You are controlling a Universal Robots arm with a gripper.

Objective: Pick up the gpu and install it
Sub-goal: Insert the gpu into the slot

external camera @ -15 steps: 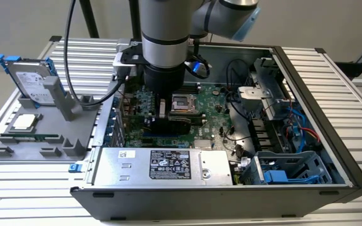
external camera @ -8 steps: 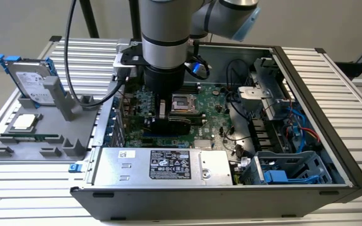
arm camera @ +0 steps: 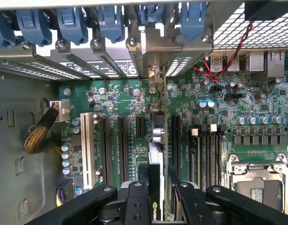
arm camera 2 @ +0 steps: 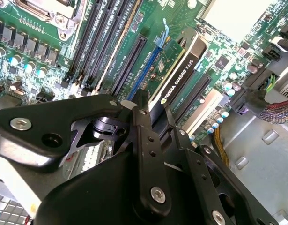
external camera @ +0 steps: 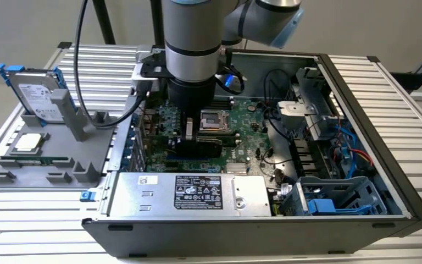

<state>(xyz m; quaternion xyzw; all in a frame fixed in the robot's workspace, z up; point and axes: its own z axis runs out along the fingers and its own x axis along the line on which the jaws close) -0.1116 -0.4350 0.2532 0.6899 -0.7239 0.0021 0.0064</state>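
Note:
The gpu (external camera: 200,147) stands on edge over the green motherboard (external camera: 251,140) inside the open computer case, black cooler facing the exterior view's near side. My gripper (external camera: 195,137) reaches straight down from the arm and is shut on the card's upper edge. In the second wrist view the gpu (arm camera 2: 178,80) shows its green board and black cooler, lined up along a long black slot (arm camera 2: 130,63), with the gripper (arm camera 2: 151,111) clamped on it. In the first wrist view the gpu (arm camera: 156,157) is edge-on between the fingers (arm camera: 134,194), its bracket end toward the rear panel. Whether it sits fully in the slot is hidden.
A grey fixture (external camera: 50,176) on the exterior view's left holds a silver hard drive (external camera: 39,96) with blue rails, a processor (external camera: 29,142) and a memory stick (external camera: 39,161). The power supply (external camera: 189,192) fills the case's near side. Cables and a drive cage (external camera: 336,198) crowd the right.

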